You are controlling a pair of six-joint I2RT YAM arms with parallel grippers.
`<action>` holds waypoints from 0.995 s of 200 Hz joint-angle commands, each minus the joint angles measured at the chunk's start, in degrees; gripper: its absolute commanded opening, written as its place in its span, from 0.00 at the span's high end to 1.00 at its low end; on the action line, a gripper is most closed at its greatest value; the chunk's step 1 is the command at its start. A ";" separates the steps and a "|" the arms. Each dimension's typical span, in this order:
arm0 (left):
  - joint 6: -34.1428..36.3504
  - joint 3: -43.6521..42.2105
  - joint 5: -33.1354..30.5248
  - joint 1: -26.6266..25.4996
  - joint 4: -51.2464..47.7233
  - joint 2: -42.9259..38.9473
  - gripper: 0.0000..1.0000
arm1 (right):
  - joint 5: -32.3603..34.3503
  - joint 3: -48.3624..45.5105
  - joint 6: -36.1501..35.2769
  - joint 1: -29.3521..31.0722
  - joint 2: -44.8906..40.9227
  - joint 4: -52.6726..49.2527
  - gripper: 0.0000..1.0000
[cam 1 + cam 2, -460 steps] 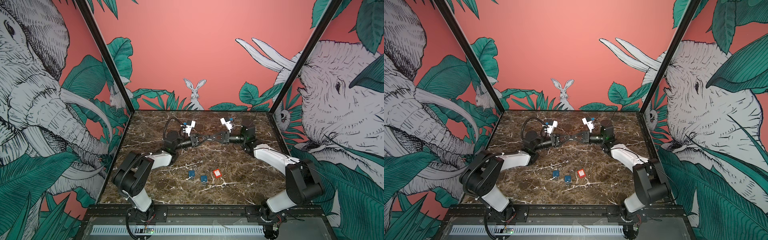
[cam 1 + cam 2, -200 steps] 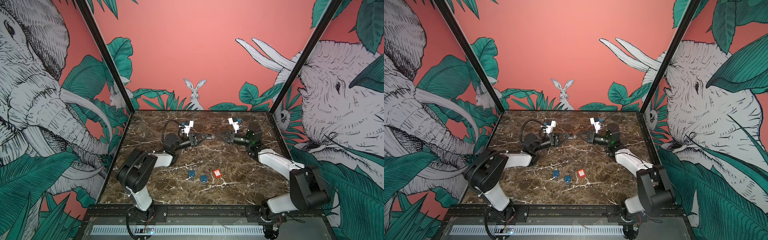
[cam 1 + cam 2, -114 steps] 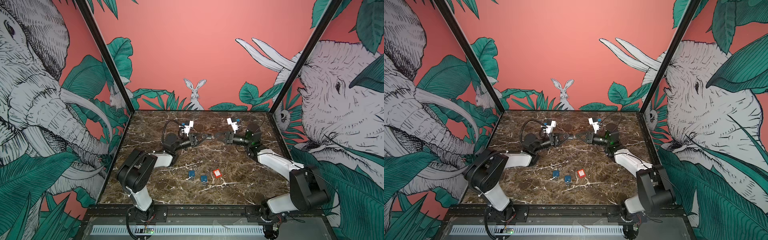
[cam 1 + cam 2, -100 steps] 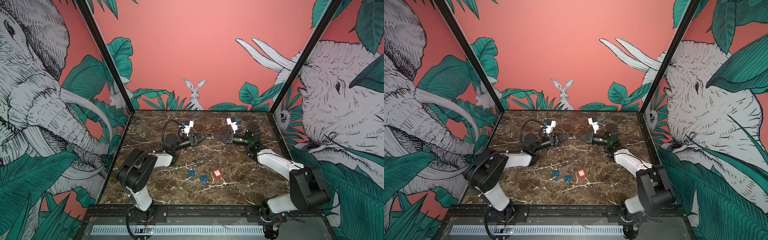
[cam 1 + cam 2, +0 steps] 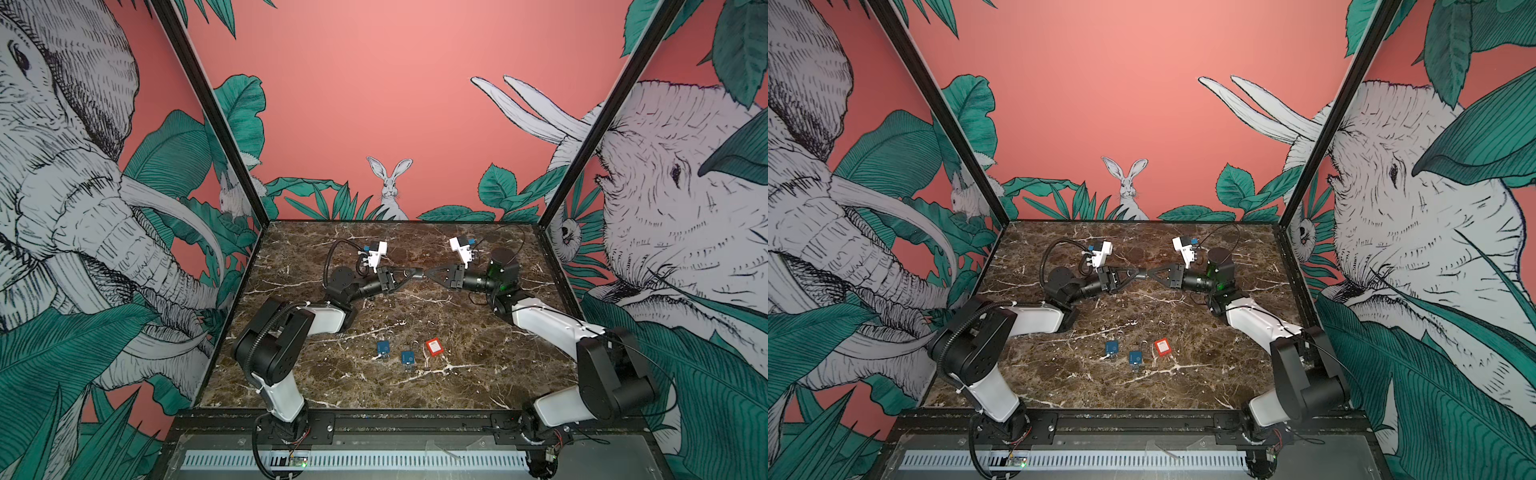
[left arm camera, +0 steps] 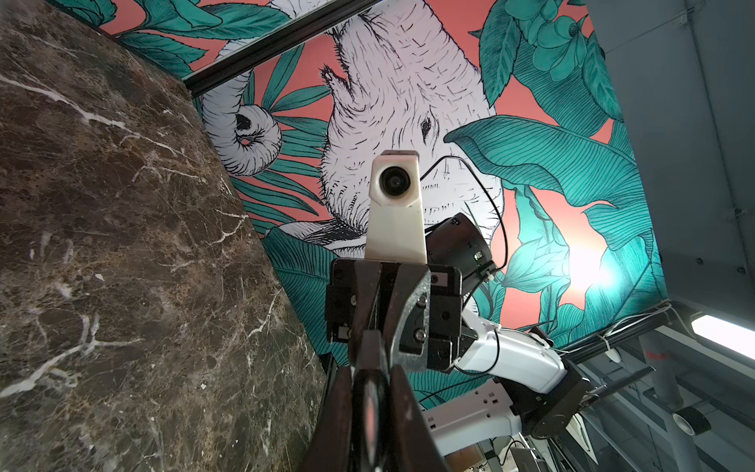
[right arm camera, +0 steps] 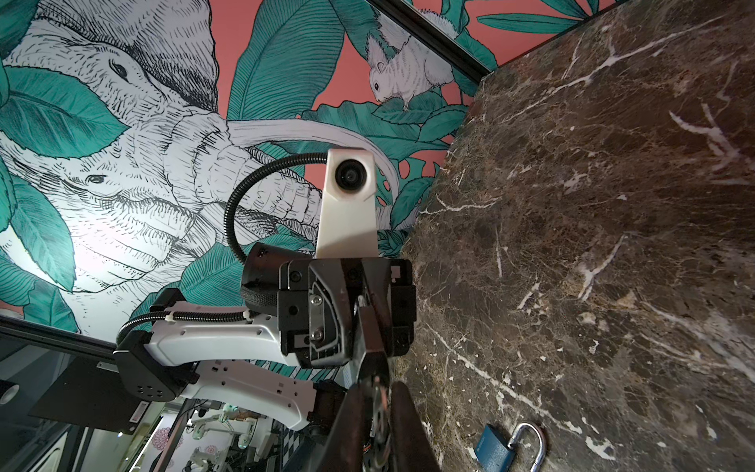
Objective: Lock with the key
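My left pincer (image 5: 419, 273) and my right pincer (image 5: 427, 274) meet tip to tip in the air above the far middle of the marble table (image 5: 328, 374), each arm reaching in from its own side. My left fingers are drawn close together. In the left wrist view a small dark, metal-looking thing (image 6: 369, 410) sits pinched between them, too near and too blurred for me to tell whether it is a lock or a key. My right fingers are drawn in as well. In the right wrist view they are clamped on a small round metal piece (image 7: 378, 408), which may be a key's head, though I cannot be sure. Whether the tips of one pincer touch what the other holds, I cannot tell. Well apart from both pincers, toward the near side of the table, three padlocks lie in a loose row: a blue padlock (image 5: 382, 348), a second blue padlock (image 5: 407, 357) just beside it, and a red padlock (image 5: 433, 346). One blue lock shows in the right wrist view, lying flat with its shackle (image 7: 529, 443) swung open.
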 commanded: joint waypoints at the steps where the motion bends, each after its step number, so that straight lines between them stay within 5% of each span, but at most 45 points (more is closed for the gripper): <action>1: -0.21 0.68 0.50 0.15 3.71 -0.38 1.00 | -0.53 0.71 -0.11 0.33 0.59 2.79 0.87; 66: 0.22 0.34 0.20 0.21 3.75 -0.25 1.00 | -0.24 0.18 -0.25 0.20 0.84 2.78 1.00; 199: 0.07 0.91 0.12 1.08 3.41 -0.14 1.00 | -1.68 -4.61 -0.08 -4.00 -1.27 6.95 1.00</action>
